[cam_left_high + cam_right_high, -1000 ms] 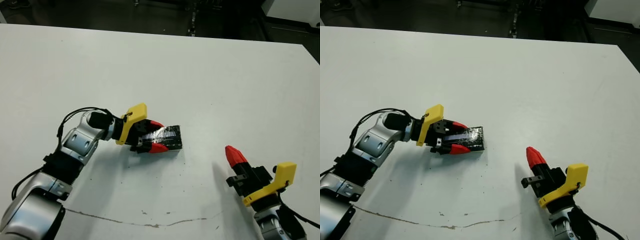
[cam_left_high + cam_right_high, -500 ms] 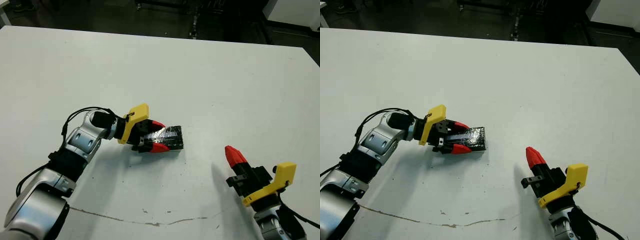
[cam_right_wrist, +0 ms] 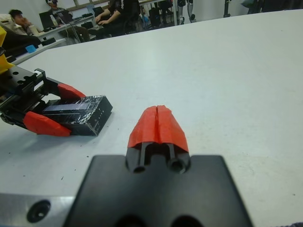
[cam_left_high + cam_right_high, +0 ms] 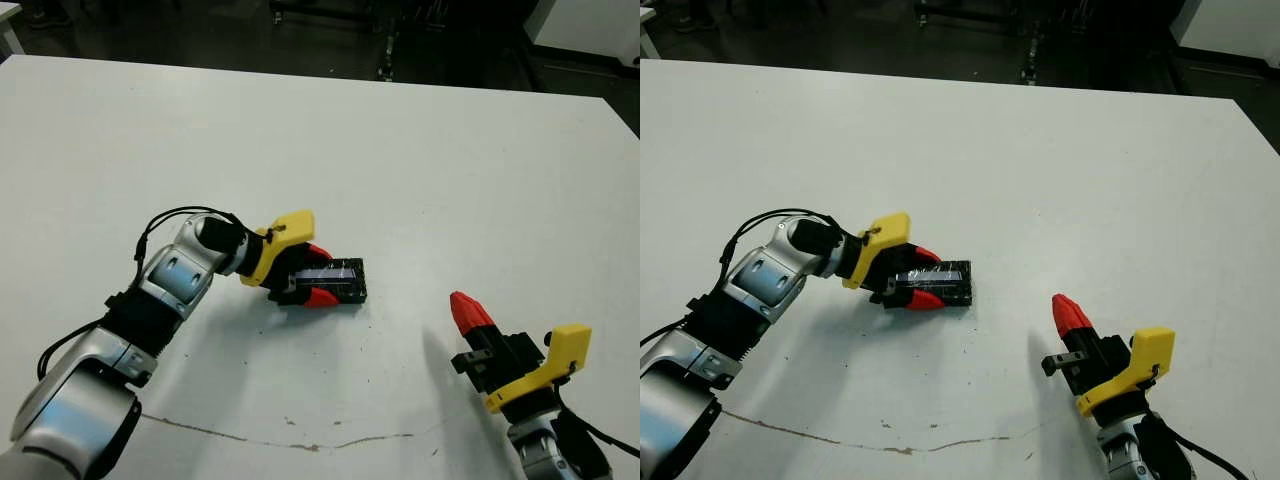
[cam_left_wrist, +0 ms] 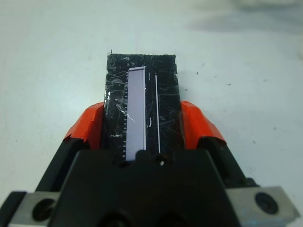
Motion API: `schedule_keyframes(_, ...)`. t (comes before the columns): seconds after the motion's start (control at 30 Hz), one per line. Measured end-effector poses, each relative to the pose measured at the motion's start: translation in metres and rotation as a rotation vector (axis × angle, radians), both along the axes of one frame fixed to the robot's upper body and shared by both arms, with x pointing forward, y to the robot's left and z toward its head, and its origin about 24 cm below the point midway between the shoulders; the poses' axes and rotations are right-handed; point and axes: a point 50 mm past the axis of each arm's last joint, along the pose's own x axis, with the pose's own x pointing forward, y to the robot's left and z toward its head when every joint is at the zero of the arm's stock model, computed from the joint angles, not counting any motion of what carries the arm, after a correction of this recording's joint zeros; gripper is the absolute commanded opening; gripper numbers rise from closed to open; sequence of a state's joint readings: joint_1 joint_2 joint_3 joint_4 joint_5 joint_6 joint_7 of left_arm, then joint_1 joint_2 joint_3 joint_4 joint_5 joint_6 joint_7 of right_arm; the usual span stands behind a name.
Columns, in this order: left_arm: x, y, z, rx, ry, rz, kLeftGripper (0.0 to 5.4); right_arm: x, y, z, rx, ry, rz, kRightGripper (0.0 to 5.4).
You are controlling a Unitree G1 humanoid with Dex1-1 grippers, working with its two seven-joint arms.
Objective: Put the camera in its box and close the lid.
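Note:
The lid [image 4: 338,272], black, speckled and with a pale strip, lies flat on the white table [image 4: 420,150] near its middle. It covers the box, of which only a dark side wall [image 3: 100,118] shows. The camera is hidden. My left gripper [image 4: 320,274] is shut on the lid, one red finger against each long side, as the left wrist view shows around the lid [image 5: 142,94]. My right gripper [image 4: 468,310] hovers shut and holding nothing, at the front right, apart from the box.
A thin dark scratch line [image 4: 280,445] runs along the table's front. The table's far edge meets a dark floor. In the right wrist view, people [image 3: 21,21] sit at desks beyond the table.
My left wrist has turned and moved slightly forward, bringing the lidded box flatter on the table. The right arm has not moved.

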State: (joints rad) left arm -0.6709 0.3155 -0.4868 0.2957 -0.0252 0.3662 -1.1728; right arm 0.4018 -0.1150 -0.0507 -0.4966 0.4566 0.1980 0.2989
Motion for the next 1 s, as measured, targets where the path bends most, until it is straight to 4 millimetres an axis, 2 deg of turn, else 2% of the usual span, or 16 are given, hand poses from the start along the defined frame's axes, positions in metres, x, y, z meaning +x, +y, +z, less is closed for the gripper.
schedule_keyframes(0.17, -0.005, -0.002, 0.004, 0.038, -0.033, 0.014, 3.16, 0.000, 0.001, 0.000, 0.002, 0.001, 0.001, 0.00)
schedule_keyframes(0.4, -0.012, -0.007, 0.007, 0.092, -0.170, -0.019, 4.17, 0.000, 0.001, 0.000, 0.003, 0.002, 0.001, 0.00)
schedule_keyframes(0.7, -0.017, -0.009, 0.004, 0.045, -0.176, -0.037, 5.35, -0.001, 0.001, -0.001, 0.003, 0.004, 0.000, 0.00)
schedule_keyframes(1.0, -0.019, 0.006, 0.003, 0.001, -0.191, -0.027, 5.38, -0.001, 0.002, -0.001, 0.005, 0.005, 0.006, 0.00)
